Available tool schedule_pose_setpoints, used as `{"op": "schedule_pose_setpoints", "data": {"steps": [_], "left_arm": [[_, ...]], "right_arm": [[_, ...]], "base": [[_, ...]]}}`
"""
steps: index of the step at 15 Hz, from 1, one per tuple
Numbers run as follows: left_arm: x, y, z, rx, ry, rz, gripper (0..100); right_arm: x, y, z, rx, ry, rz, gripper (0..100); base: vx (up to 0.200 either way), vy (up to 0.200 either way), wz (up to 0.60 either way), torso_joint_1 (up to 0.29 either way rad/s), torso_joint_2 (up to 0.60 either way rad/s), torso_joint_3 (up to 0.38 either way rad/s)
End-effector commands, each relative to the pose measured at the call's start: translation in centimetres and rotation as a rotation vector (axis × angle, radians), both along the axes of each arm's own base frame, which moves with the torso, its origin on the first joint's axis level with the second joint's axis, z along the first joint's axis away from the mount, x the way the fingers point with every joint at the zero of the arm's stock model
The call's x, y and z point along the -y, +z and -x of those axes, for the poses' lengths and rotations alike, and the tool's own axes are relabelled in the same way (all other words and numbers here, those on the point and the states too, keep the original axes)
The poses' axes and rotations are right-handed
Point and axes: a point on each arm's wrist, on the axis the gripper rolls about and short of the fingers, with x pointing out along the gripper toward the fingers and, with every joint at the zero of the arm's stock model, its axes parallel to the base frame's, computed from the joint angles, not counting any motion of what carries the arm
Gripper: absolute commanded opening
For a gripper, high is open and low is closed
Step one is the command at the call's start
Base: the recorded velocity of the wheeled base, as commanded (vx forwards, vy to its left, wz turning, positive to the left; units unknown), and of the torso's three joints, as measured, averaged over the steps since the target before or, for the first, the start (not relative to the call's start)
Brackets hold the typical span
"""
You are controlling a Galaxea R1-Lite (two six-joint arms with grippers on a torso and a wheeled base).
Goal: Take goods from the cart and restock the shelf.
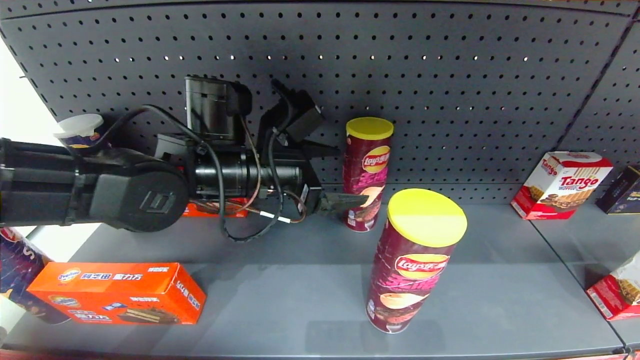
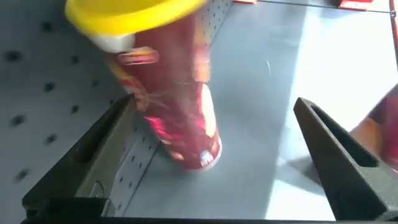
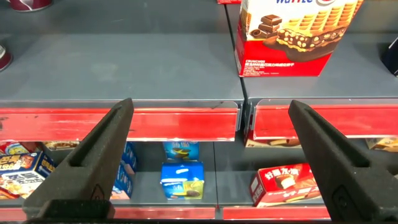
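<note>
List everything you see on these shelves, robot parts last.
back chip can: 1, maroon, yellow lid, upright by pegboard
front chip can: 1, maroon, yellow lid, upright nearer front
orange box: 1, orange, front left
wafer box: 1, red-white, back right
red box: 1, red, far right
lidded cup: 1, white lid, back left
blue boxes: several, blue, lower shelf
left gripper: 1, black, open by back can
right gripper: 1, black, open, facing red rail
</note>
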Motion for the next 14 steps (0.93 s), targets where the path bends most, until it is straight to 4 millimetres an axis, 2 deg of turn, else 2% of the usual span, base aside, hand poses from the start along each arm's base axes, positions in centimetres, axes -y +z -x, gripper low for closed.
{"op": "schedule_pose_setpoints", "data": {"steps": [1,7,11,14], "left_arm": [[-1.7,1.9,2.5,0.035,0.021,0.018,100],[-5.0,1.5,5.9,0.053,0.075,0.024,100],[-5.5,1.4,7.7,0.068,0.136,0.013,100],[-5.0,1.1,8.5,0.083,0.230,-0.008,100]], "right_arm": [[0.0,0.0,0.0,-0.001,0.000,0.000,100],[0.0,0.0,0.0,-0.001,0.000,0.000,100],[0.0,0.0,0.0,-0.001,0.000,0.000,100],[0.0,0.0,0.0,-0.001,0.000,0.000,100]], "base": [[0.000,0.000,0.00,0.000,0.00,0.000],[0.000,0.000,0.00,0.000,0.00,0.000],[0.000,0.000,0.00,0.000,0.00,0.000],[0.000,0.000,0.00,0.000,0.00,0.000]]}}
